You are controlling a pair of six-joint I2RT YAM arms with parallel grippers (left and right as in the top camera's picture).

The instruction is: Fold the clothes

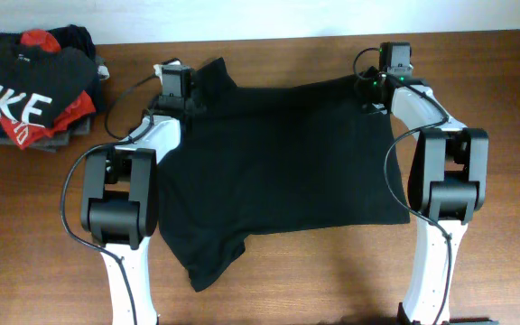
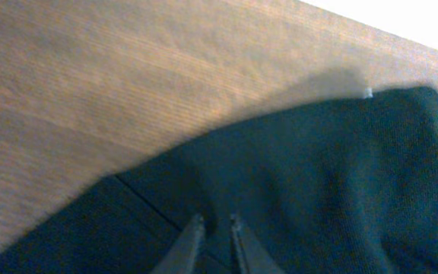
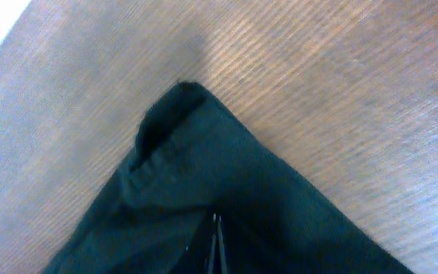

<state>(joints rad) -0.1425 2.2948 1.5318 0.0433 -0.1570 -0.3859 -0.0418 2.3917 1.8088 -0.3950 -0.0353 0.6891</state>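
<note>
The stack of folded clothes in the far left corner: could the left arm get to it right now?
Probably yes. Only bare table and the arm's own black cable lie between the left gripper and the stack of folded clothes. And it seems free of the black T-shirt, so it would not have to let go first.

Black T-shirt (image 1: 283, 167) spread flat, tabletop.

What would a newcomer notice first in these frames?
The plain black short-sleeved T-shirt is spread over the middle of the brown wooden table, one sleeve pointing near-left. The left gripper and right gripper are each at one end of its far edge, the left jaws slightly open and the right jaws shut. At the far-left table corner, a black shirt with large white NIKE letters tops a stack of red and grey folded garments.
</note>
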